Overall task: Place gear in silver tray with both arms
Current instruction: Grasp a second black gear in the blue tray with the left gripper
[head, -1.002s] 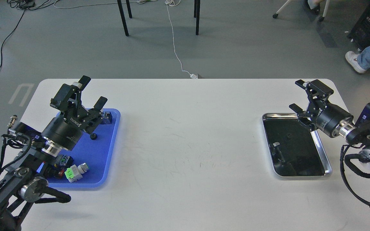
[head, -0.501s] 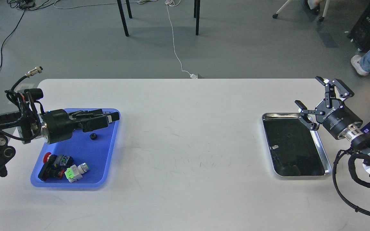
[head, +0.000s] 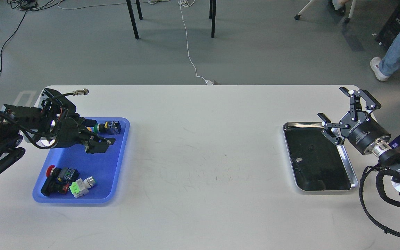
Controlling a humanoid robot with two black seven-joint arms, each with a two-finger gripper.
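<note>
My left gripper [head: 97,145] reaches in from the left, low over the blue tray [head: 106,173]. Its dark fingers lie over the spot where a small black gear lay. The gear is hidden under them, and I cannot tell whether they are closed on it. The silver tray [head: 285,125] lies at the right of the white table, its dark mirror bottom bare. My right gripper [head: 332,104] is open and empty, just above the tray's far right corner.
The blue tray also holds a red-and-black push button [head: 56,175], a green-and-white part [head: 81,185] and a yellow-green and blue switch [head: 109,126]. Beyond the table are chair legs, a white cable on the floor and a person's leg at the far right.
My left arm has turned and come down, bringing its gripper over the black gear, which no longer shows. My right gripper has shifted slightly right and stays open.
</note>
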